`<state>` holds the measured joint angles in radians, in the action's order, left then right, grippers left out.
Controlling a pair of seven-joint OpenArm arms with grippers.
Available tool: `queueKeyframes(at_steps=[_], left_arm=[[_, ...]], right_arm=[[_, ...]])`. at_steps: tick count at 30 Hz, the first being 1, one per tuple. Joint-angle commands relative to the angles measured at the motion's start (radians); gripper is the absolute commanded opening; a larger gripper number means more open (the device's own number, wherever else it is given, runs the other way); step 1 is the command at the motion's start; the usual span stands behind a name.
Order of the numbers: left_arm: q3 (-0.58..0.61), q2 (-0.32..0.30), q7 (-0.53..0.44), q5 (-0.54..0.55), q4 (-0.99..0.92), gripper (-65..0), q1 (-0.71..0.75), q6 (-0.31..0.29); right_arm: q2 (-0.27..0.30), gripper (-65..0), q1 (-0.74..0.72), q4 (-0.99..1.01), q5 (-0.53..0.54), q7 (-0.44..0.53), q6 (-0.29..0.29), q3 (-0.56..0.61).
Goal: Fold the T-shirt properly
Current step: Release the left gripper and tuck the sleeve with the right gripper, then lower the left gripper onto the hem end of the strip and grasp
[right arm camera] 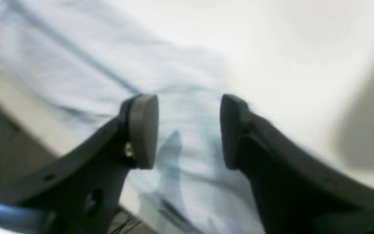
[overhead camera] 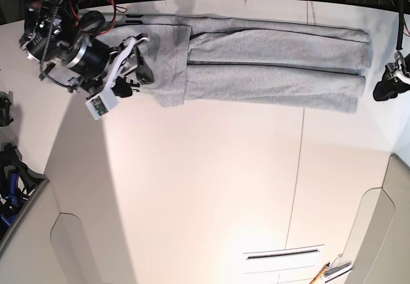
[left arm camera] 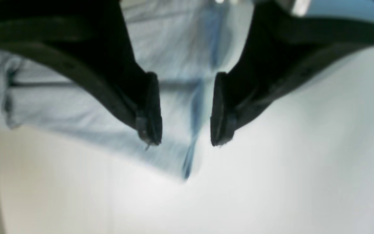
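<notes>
The T-shirt (overhead camera: 269,63) lies along the far edge of the white table (overhead camera: 205,188), folded lengthwise into a long, narrow grey band that runs almost from one side of the base view to the other. A crease runs down its length, and at the end on the left of the base view a shorter flap of cloth lies across the band. The right gripper (overhead camera: 138,66) sits at that end, its arm reaching in from the upper left corner, and its jaws stand apart with nothing between them. In the right wrist view the two pads of the right gripper (right arm camera: 188,130) are clearly separated and hover over rumpled pale cloth (right arm camera: 76,65), with bare tabletop (right arm camera: 287,48) beyond; whether they touch the cloth cannot be told from the blurred picture. The left gripper (overhead camera: 392,82) is at the opposite end of the band, at the right border of the base view, just beside the shirt's edge. In the left wrist view the left gripper (left arm camera: 185,109) also has its jaws spread and empty, with a corner of the shirt (left arm camera: 93,107) below them and the white surface (left arm camera: 271,178) filling the rest of the picture. That view is blurred too.
</notes>
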<state>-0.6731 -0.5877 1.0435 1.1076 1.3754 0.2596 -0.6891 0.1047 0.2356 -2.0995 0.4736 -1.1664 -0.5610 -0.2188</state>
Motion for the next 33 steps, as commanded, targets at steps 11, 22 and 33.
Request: queueKeyframes(at_steps=[11, 22, 33], left_arm=[[-0.008, -0.021, -0.025, 0.025, 0.016, -31.6, 0.078, -0.009], [-0.008, -0.021, -0.052, 0.068, -0.128, -30.1, 0.073, -0.009], [0.002, 0.076, -0.021, 0.138, -0.153, -30.1, 0.048, -0.009]], right_arm=[[0.015, -34.6, -0.008, -0.019, 0.054, 0.068, -0.003, -0.353], [0.016, -34.6, -0.008, -0.019, 0.114, 0.067, -0.003, -0.420], [0.016, -34.6, -0.008, -0.019, 0.137, 0.067, -0.003, -0.420]])
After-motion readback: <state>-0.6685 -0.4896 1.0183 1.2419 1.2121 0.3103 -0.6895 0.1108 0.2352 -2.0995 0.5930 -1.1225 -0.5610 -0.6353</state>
